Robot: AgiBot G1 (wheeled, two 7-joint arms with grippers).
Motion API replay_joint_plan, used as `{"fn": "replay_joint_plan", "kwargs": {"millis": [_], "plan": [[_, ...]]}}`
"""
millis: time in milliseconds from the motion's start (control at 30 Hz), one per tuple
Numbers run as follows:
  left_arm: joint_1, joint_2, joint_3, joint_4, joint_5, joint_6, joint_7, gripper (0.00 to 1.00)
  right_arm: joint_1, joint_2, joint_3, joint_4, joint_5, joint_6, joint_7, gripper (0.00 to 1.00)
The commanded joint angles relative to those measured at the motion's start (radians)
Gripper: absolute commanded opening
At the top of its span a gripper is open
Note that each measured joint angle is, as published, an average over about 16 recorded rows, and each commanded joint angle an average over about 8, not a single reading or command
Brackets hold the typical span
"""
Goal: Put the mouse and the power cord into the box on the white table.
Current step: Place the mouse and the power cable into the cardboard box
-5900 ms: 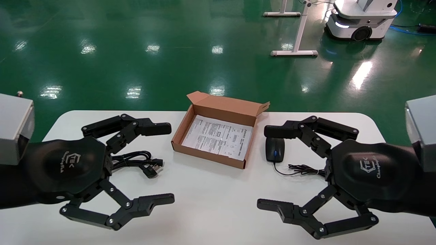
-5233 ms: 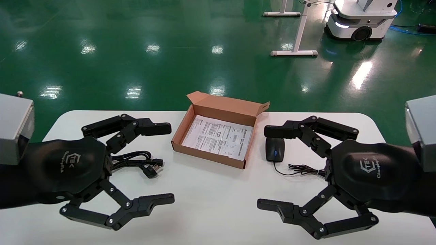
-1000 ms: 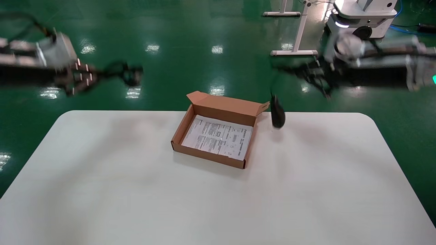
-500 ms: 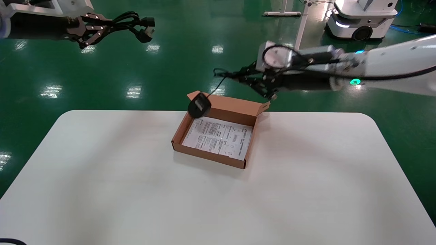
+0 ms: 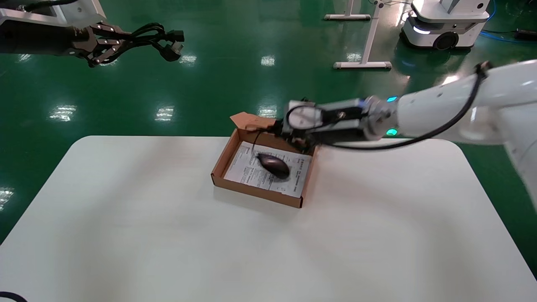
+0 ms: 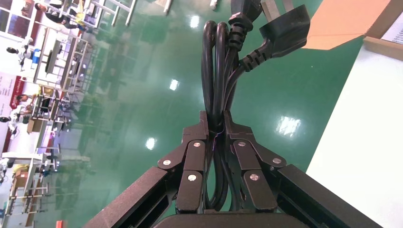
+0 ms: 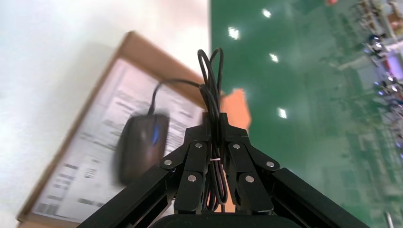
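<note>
The brown box (image 5: 256, 191) sits mid-table on the white table (image 5: 168, 243), with a printed white sheet lining it. The black mouse (image 5: 273, 165) is inside the box, over the sheet; whether it touches the sheet is unclear. Its thin wire runs up to my right gripper (image 5: 273, 131), which hovers at the box's far wall and is shut on the bundled wire (image 7: 211, 80). The mouse (image 7: 142, 145) shows a blue wheel. My left gripper (image 5: 107, 42) is high at the far left over the floor, shut on the coiled power cord (image 5: 157, 37), its plugs (image 6: 284, 29) sticking out ahead.
Beyond the table is glossy green floor. A white metal-legged frame (image 5: 369, 46) and a white wheeled robot base (image 5: 444, 23) stand at the far right. My right forearm (image 5: 440, 117) reaches across the table's far right edge.
Both grippers rose off the table with their loads. In the last half second my right arm dropped toward the box and the mouse swung from its far left corner to over the sheet. The left gripper barely moved.
</note>
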Motion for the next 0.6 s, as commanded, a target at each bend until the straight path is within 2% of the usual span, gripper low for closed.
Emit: {"fn": "replay_joint_plan", "kwargs": {"millis": [33,133,167,367,400,433,600], "plan": [[-0.002,0.002,0.001,0.002,0.002,0.003,-0.001,0.0,-0.02,-0.014,-0.007,0.006,-0.008,0.011,-0.018,0.0],[-0.008,0.002,0.007,0.006,0.009,0.019,-0.005,0.0,-0.059,-0.02,-0.027,0.046,-0.013,0.034,-0.001,0.03],[-0.009,0.002,0.009,0.007,0.011,0.024,-0.007,0.0,-0.07,-0.022,-0.034,0.061,-0.014,0.041,0.009,0.11],[-0.015,0.007,0.018,0.012,0.024,0.049,-0.02,0.0,-0.114,-0.022,-0.085,0.141,-0.002,0.082,0.077,0.86],[-0.015,0.009,0.019,0.012,0.026,0.051,-0.022,0.0,-0.118,-0.022,-0.094,0.151,0.001,0.09,0.087,0.96],[-0.014,0.012,0.02,0.013,0.027,0.052,-0.024,0.0,-0.12,-0.021,-0.102,0.159,0.005,0.098,0.095,1.0],[-0.004,0.03,0.022,0.013,0.029,0.057,-0.034,0.0,-0.127,-0.019,-0.139,0.187,0.024,0.142,0.123,1.0]]}}
